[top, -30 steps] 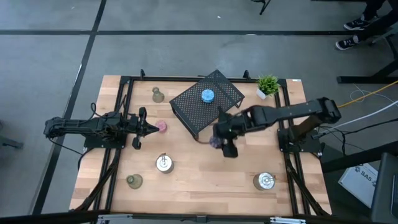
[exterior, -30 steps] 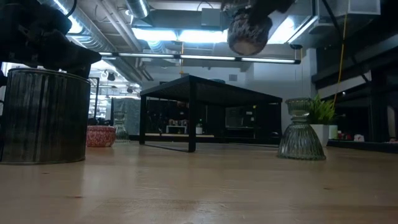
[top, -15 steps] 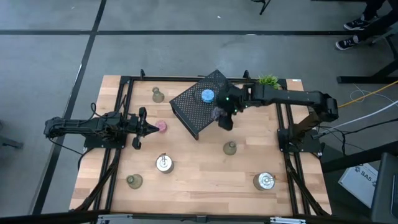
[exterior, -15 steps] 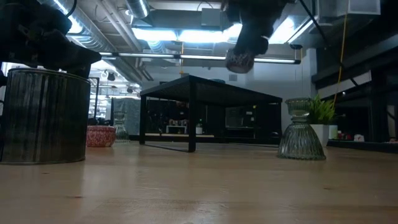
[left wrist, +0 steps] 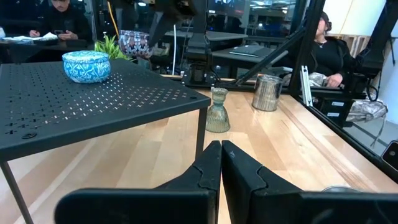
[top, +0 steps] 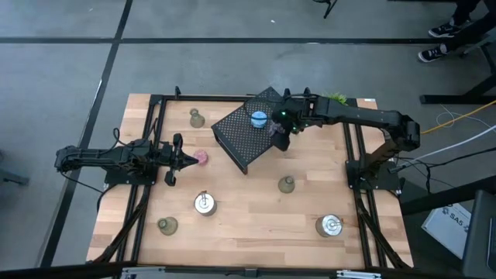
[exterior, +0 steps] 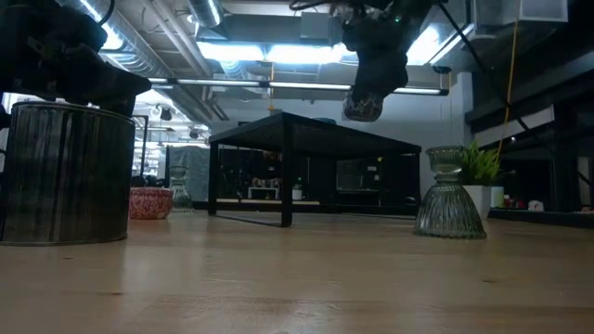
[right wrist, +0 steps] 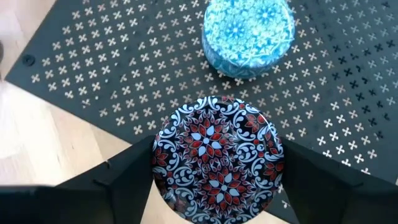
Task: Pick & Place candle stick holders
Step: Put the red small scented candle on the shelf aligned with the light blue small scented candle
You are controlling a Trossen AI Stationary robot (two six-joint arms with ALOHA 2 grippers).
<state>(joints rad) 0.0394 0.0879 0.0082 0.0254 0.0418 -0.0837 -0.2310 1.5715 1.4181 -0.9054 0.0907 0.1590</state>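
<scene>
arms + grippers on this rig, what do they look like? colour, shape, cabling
Both arms are black, slim and jointed, each bolted to a black base on the table frame. The left gripper has two flat, tapering matte-black fingers on a wide black crossbar. The right gripper has broad, angular black fingers. A small green light glows near the right arm's wrist. Black cables trail off the table edges from both bases.

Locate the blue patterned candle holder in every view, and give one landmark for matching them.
High view: blue holder on the black rack, top centre.
Low view: not in it.
Left wrist view: upper left, on the rack top.
Right wrist view: top centre, just beyond the dark patterned holder in the right tool.
Shared landmark: the perforated black rack.
</scene>
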